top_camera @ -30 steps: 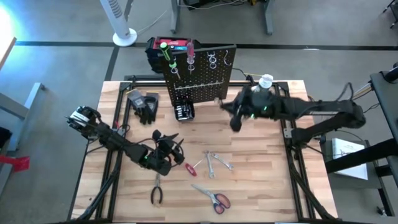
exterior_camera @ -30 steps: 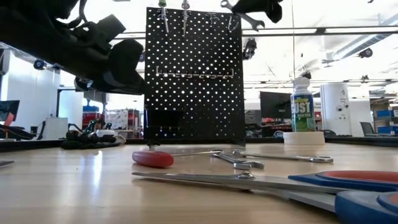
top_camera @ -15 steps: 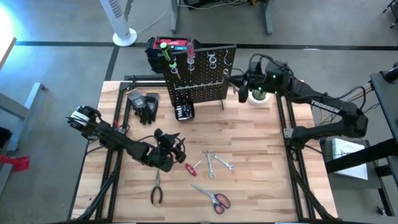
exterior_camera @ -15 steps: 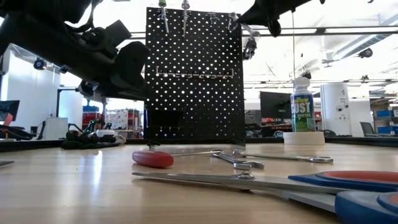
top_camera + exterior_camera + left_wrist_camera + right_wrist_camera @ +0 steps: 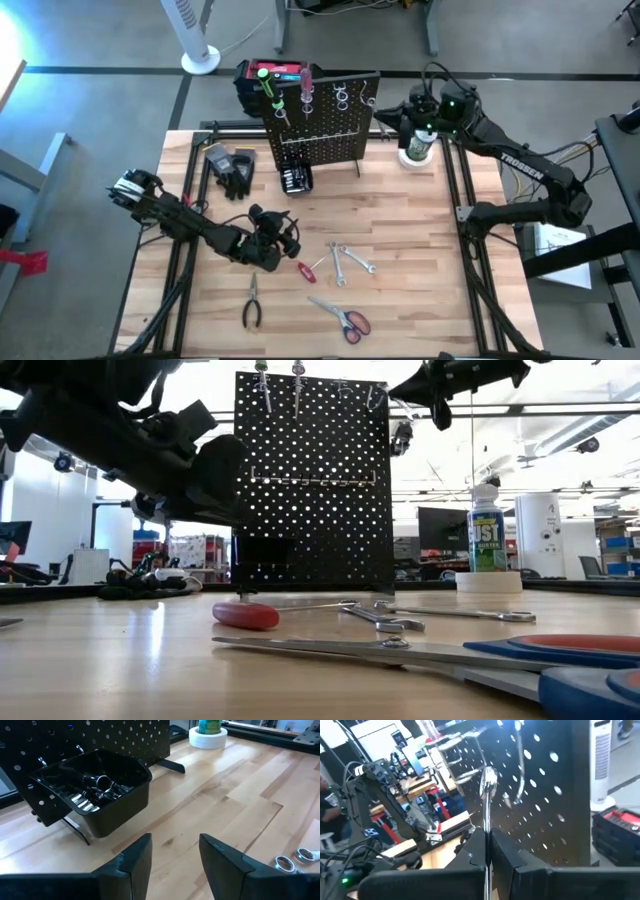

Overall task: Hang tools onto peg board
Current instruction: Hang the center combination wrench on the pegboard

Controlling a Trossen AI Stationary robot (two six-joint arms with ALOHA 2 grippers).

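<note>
The black peg board [image 5: 322, 122] stands at the table's far middle. A green-handled [image 5: 268, 86] and a red-handled screwdriver [image 5: 305, 80] hang in its top ring holders. My right gripper [image 5: 394, 118] is high beside the board's top right corner, shut on a silver wrench [image 5: 487, 795]. My left gripper [image 5: 284, 240] is open and empty low over the table's middle left, beside the small red tool [image 5: 305, 270]. Two wrenches [image 5: 346, 260], the scissors [image 5: 345, 319] and the pliers [image 5: 252, 305] lie flat on the table. My right gripper pinches the wrench's shaft [image 5: 487, 820] between its two fingers [image 5: 477, 840]. The fingers lie across the shaft and come roughly level from the table's right side. The wrench's head [image 5: 488, 776] sticks out ahead toward the board's hooks [image 5: 520, 785], high above the table.
A spray can on a white tape roll [image 5: 418, 146] stands right of the board. A small black box of bits [image 5: 297, 180] sits at the board's foot, with black gloves [image 5: 232, 168] left of it. A red-and-black toolbox [image 5: 272, 72] stands behind the board.
My right gripper has carried the wrench from over the table's middle right up and toward the far edge, to the peg board's top right corner. The wrench stays in its fingers. My left gripper has edged slightly toward the right, still open.
</note>
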